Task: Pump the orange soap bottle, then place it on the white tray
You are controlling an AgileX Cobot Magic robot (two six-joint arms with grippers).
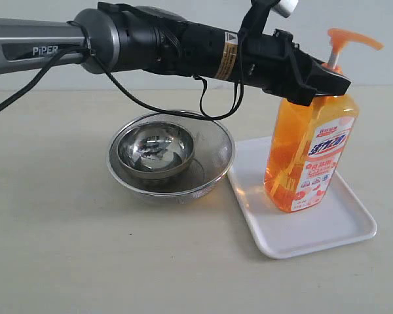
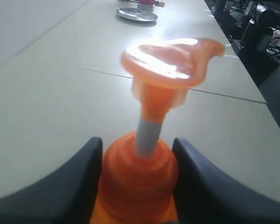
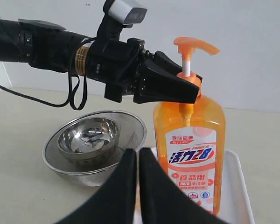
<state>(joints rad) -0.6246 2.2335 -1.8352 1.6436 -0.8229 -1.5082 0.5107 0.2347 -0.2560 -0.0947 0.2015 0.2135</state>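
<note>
Clamped by the collar between jaws of the left gripper point(image 2: 136, 142): orange soap bottle point(image 1: 309, 154), upright on the white tray point(image 1: 331, 226). Just beside it on the tabletop point(image 1: 65, 248), nested steel bowls point(image 1: 164, 156). Jaws of the right gripper point(image 3: 137, 157) pressed together, empty, masking the bottle's foot.

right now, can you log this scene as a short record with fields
soap bottle: standing on the tray, pump head raised
tray: white, on the table, beside the bowls
bowls: steel bowl nested in a mesh bowl, apart from the bottle
left end effector: fingers against both sides of the bottle's neck, under the pump head
right end effector: shut, holding nothing, short of the bottle
</note>
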